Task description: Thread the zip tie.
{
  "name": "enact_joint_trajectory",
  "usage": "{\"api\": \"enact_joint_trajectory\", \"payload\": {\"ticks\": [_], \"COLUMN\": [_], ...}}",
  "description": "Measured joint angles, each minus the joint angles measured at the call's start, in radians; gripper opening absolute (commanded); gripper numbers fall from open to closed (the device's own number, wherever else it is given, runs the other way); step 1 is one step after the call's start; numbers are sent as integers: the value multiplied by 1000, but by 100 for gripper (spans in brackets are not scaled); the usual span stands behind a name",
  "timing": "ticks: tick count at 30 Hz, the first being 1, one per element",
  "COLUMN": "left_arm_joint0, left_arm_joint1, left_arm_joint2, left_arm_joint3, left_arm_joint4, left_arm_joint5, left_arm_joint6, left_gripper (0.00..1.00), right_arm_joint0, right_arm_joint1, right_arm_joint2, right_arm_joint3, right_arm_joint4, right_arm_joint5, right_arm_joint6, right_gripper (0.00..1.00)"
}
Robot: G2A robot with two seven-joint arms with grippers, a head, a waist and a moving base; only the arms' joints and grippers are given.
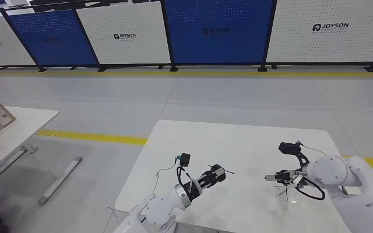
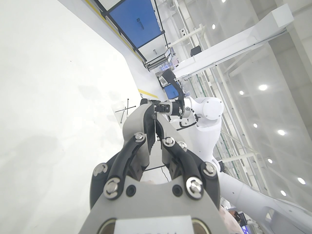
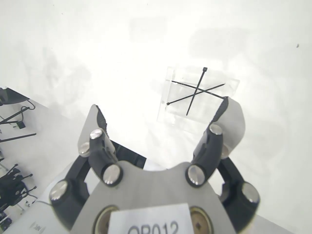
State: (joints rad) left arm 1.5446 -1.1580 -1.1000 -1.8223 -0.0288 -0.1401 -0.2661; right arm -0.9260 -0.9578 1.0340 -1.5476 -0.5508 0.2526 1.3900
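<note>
Right gripper [image 3: 161, 103] is hovering over the clear tray [image 3: 178, 119] of crossed ties [image 3: 195, 91], fingers spread; left gripper [image 2: 153, 115], well away from it, is pinching a zip tie [image 2: 155, 130].

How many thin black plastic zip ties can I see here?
4. Three zip ties lie crossed on the clear plastic sheet by the right gripper; a fourth zip tie is pinched in the left gripper. Others may be hidden.

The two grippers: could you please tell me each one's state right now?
Left gripper: closed on a zip tie.
Right gripper: open, holding nothing.
</note>
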Motion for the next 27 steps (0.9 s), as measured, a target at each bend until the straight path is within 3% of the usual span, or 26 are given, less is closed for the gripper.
{"api": "enact_joint_trajectory", "payload": {"ticks": [7, 8, 9, 10, 11, 14, 18, 27], "left_arm_joint0": [0, 0, 0, 0, 0, 0, 0, 0], "left_arm_joint1": [0, 0, 0, 0, 0, 0, 0, 0], "left_arm_joint2": [0, 0, 0, 0, 0, 0, 0, 0], "left_arm_joint3": [0, 0, 0, 0, 0, 0, 0, 0], "left_arm_joint4": [0, 0, 0, 0, 0, 0, 0, 0], "left_arm_joint5": [0, 0, 0, 0, 0, 0, 0, 0], "left_arm_joint6": [0, 0, 0, 0, 0, 0, 0, 0], "left_gripper": [0, 0, 0, 0, 0, 0, 0, 0], "right_arm_joint0": [-38, -48, -58, -72, -81, -105, -114, -45], "right_arm_joint1": [7, 10, 14, 20, 23, 32, 37, 39], "right_arm_joint2": [18, 28, 41, 58, 70, 97, 98, 19], "right_arm_joint3": [-16, -26, -36, -48, -56, -75, -85, 3], "right_arm_joint4": [-11, -15, -18, -24, -29, -42, -56, -37], "right_arm_joint5": [-22, -23, -23, -19, -14, -5, 4, 52], "right_arm_joint6": [-38, -36, -32, -27, -23, -9, 1, 0], "right_gripper": [100, 87, 55, 47, 48, 39, 39, 39]}}
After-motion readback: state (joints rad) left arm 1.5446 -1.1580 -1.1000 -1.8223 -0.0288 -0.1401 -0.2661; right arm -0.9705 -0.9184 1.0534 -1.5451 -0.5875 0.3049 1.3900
